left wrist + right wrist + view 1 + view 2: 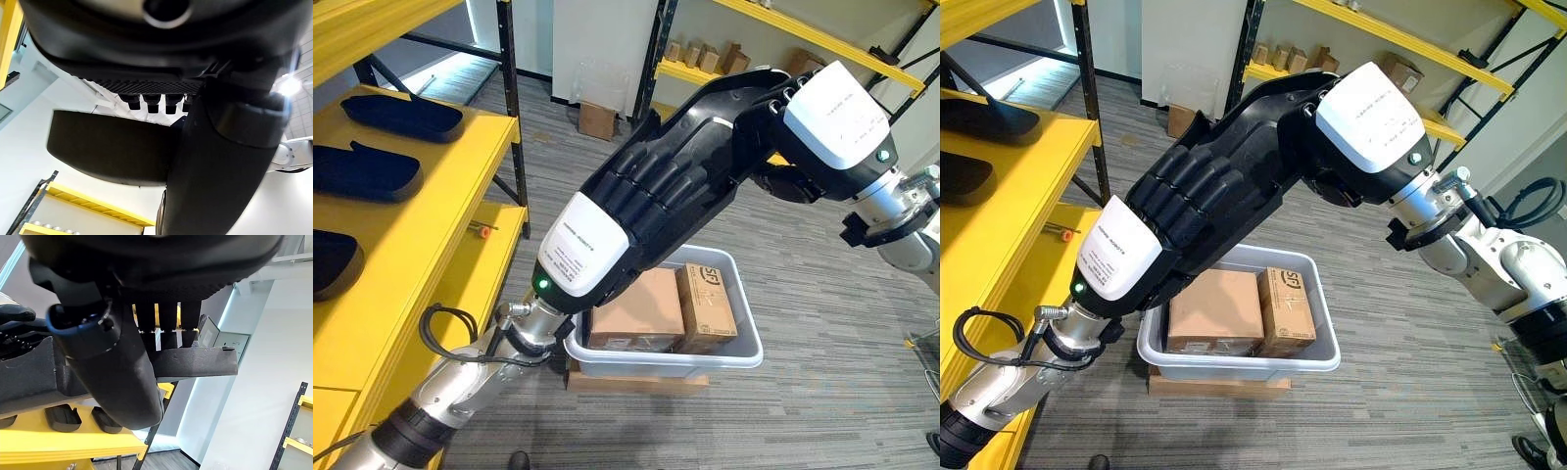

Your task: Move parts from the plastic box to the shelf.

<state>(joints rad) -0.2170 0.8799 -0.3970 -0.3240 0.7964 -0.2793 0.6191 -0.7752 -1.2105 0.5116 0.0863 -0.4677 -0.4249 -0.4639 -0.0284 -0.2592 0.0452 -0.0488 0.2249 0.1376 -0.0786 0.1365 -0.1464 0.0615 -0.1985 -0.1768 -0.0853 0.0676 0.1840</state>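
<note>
holding black part between left hand and right hand, above plastic box

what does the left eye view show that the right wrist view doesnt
Left eye view, not the right wrist view: the grey plastic box with two cardboard boxes inside, and the left hand raised above it. Right wrist view, not the left eye view: from close up, how the right hand pinches the held black part between thumb and fingers. Both: the right hand itself, the yellow shelf and the black parts already lying on it.
</note>
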